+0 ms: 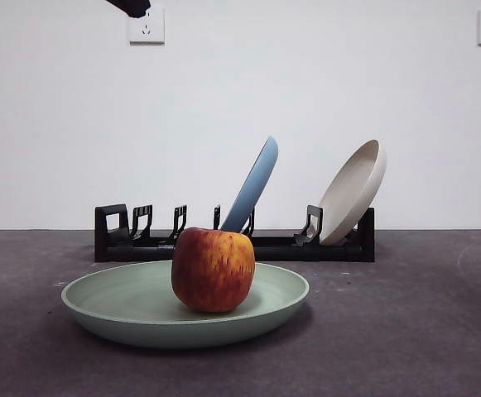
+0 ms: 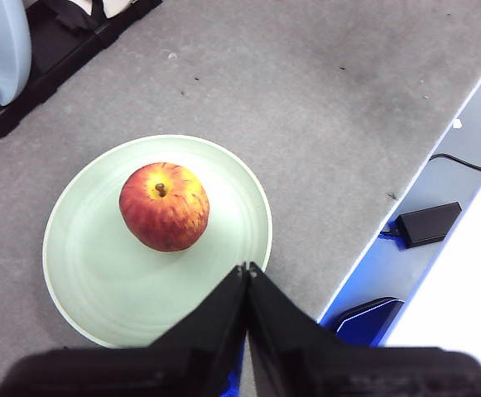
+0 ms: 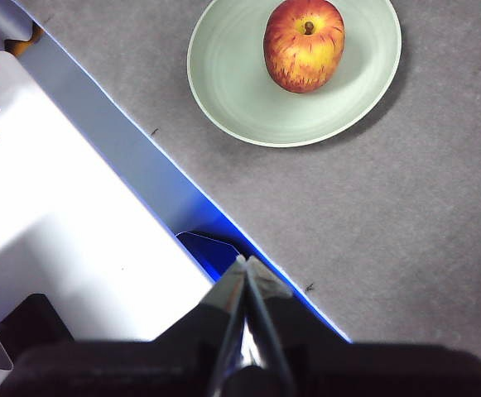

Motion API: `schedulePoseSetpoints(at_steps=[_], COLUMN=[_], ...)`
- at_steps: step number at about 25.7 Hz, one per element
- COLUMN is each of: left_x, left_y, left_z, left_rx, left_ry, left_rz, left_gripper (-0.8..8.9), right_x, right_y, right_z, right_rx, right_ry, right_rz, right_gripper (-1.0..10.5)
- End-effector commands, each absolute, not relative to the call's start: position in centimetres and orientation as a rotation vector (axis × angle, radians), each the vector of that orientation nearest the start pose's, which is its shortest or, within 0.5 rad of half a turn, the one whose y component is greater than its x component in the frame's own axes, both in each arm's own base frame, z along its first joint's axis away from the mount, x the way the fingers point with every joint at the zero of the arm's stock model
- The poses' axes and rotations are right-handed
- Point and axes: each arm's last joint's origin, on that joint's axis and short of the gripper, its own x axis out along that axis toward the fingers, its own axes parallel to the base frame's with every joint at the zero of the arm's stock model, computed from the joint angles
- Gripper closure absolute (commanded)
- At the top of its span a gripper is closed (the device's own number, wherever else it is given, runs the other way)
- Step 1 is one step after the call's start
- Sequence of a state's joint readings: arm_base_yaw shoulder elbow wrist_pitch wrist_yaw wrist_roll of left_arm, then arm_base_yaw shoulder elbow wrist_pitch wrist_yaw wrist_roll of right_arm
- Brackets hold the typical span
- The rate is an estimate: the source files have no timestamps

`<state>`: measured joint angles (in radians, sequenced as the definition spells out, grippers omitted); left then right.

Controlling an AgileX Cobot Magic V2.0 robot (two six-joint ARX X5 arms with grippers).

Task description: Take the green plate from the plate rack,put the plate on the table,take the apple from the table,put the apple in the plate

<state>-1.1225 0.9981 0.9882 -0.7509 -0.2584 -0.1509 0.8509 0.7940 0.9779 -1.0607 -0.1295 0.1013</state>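
Basically done: the apple (image 1: 213,270) sits upright, stem up, inside the green plate (image 1: 108,299), a bit off the plate's middle, and the plate lies flat on the desk (image 1: 414,331) in front of the plate rack (image 1: 232,246), apart from it. My read is the last step, putting the apple in the plate, is finished, so the next move calls for nothing more than both arms holding clear or parking; nothing left to grab. Left end effector (image 2: 246,270) hangs above the near rim of the plate, jaws clenched together with nothing between them, not touching the apple. Right end effector (image 3: 244,263) is over the desk edge, well apart from the plate, jaws also pressed closed and empty. From the front only a black tip (image 1: 131,7) shows at the top, can't say which arm. Rack contents: a light blue plate (image 1: 252,184) leaning in a middle slot and a cream-white plate (image 1: 354,190) leaning at the far end slot; the other holders hold nothing. Plate holds just the one apple. Risk is low; apple looks settled, no sign of rolling.
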Motion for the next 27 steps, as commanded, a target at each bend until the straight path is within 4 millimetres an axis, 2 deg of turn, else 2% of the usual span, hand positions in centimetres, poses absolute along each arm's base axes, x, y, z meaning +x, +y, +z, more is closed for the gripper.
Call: schedulePoseSetpoints(at_steps=[1, 13, 17, 22, 27], left_x=[9.0, 9.0, 9.4, 12.0, 13.7], left_y=[-17.0, -17.0, -16.6, -14.0, -8.7], left_z=[31.5, 31.6, 32.0, 34.3, 36.7], left_rx=[0.362, 0.360, 0.429, 0.324, 0.130], left_ry=[0.664, 0.656, 0.569, 0.387, 0.266], left_rz=[-0.766, -0.768, -0.701, -0.409, -0.243], left_gripper=[8.16, 8.16, 8.16, 8.16, 8.17], right_x=[8.0, 8.0, 8.0, 8.0, 8.0], right_y=[9.7, 9.7, 9.7, 9.7, 9.7], right_z=[32.0, 32.1, 32.1, 32.1, 32.1], right_rx=[-0.225, -0.225, -0.224, -0.225, -0.224], right_ry=[0.896, 0.895, 0.896, 0.895, 0.896], right_rz=[0.864, 0.865, 0.864, 0.865, 0.864], right_gripper=[9.5, 9.5, 9.5, 9.5, 9.5])
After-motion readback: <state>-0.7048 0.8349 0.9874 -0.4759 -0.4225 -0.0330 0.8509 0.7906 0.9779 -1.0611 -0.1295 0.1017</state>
